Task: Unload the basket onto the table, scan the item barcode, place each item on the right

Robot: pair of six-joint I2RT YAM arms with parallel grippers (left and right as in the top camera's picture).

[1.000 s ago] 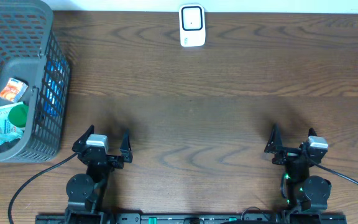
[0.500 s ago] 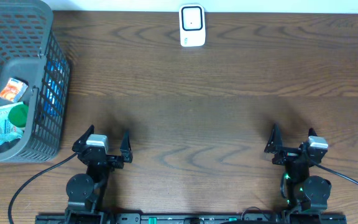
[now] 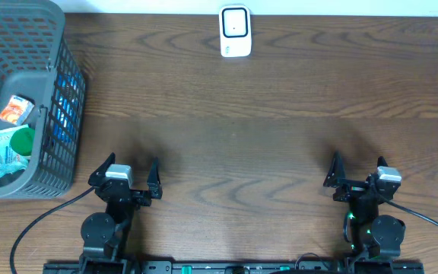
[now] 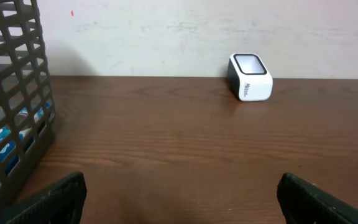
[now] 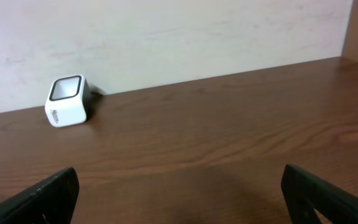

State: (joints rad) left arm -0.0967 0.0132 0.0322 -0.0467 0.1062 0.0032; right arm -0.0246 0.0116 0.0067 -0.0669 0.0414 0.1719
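1. both arms are parked at the near edge of the bench point(image 3: 265, 137). the left fingers point(image 3: 153, 176) are spread wide with nothing between them, and the right fingers point(image 3: 333, 173) are the same. reads like a ready pose to me: spread that wide, either one can drop over a packet without opening first.
2. the stuff to scan is all in the grey basket point(image 3: 59, 114) at the left end of the bench, just beyond the left arm. i can make out an orange packet point(image 3: 15, 110), a green-and-white pouch point(image 3: 10, 148) right below it, and something blue point(image 3: 65, 106) showing through the mesh wall. can't spot a barcode on any of them from these views.
3. the white scanner point(image 3: 235, 30) sits at the far edge of the bench against the wall, about midway between the two arms, with its dark window tilted up toward them. my guess is it's put there so either arm can hold an item in front of it. it's well apart from the basket.
4. i'd say the task hasn't started. the first job is a pick from the basket, and the left arm is the obvious one since the basket's on its side.
5. worries: the tall mesh walls mean i have to come in from above. the pouch also looks soft, so it may crumple or end up with the barcode facing away from the scanner.
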